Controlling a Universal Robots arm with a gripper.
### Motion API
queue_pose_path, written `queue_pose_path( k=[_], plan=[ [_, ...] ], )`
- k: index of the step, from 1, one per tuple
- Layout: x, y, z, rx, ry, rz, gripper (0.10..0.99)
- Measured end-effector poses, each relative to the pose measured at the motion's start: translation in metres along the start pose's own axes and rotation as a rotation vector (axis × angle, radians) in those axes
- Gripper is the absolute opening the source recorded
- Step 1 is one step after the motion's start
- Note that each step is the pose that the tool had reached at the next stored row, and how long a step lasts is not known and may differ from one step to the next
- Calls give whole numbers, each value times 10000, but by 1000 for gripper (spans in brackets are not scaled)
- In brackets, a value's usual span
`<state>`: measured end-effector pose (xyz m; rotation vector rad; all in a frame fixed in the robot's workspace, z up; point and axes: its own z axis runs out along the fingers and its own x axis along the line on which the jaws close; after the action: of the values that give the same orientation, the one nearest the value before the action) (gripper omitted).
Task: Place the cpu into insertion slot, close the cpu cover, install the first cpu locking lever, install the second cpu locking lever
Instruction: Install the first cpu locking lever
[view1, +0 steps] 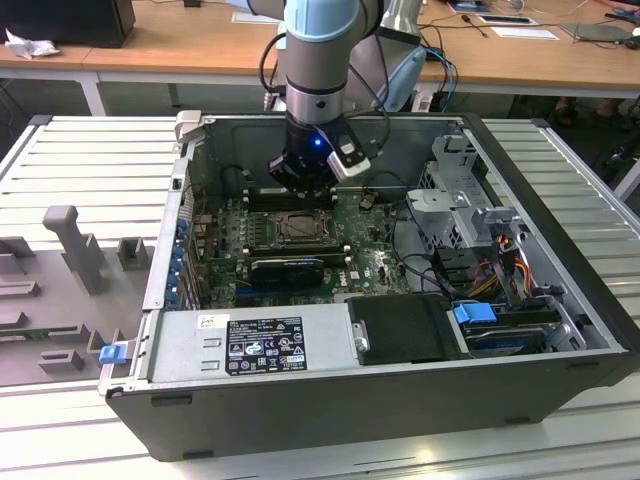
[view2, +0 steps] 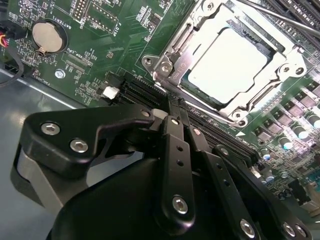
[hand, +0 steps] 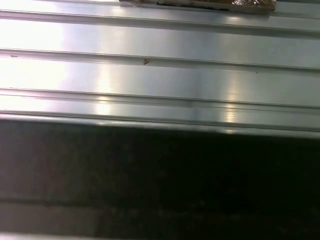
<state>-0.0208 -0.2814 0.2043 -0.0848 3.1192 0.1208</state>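
The cpu (view2: 227, 62) already sat in the insertion slot (view2: 197, 89) just ahead of the tool (view2: 175, 117), whose fingers were pressed together on nothing, with the cpu cover (view2: 172, 52) apparently down and the locking levers' state unclear.

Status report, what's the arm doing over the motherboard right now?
Gripper shut, empty, beside the socket. Cpu seated in insertion slot, cpu cover down over it.
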Motion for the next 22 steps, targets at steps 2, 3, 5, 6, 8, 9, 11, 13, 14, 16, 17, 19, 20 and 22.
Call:
queue_pose_path(
  k=[2,3,5,6,8,9,11,13,14,16,17,19,20,22],
  plan=[
    [-1,-7,3,-3,-2,-1,106],
    [-1,-9,4,-4,-3,1,106],
    [0,-15,4,-4,-3,5,106],
    [0,-18,5,-4,-4,9,106],
    [1,-25,18,-4,-3,10,106],
    [1,-29,30,-4,-1,10,106],
    [1,-32,38,-79,-3,11,106],
    [1,-31,41,-177,-12,13,106],
    [0,-30,39,-193,-13,15,106],
    [-3,-25,-4,-201,-20,13,106],
    [-3,-23,-49,-189,-13,14,106],
    [-8,-21,-78,-181,-14,10,106],
    [-9,-21,-78,-182,-14,12,106],
    [-8,-25,-79,-179,-13,13,106]
  ],
)
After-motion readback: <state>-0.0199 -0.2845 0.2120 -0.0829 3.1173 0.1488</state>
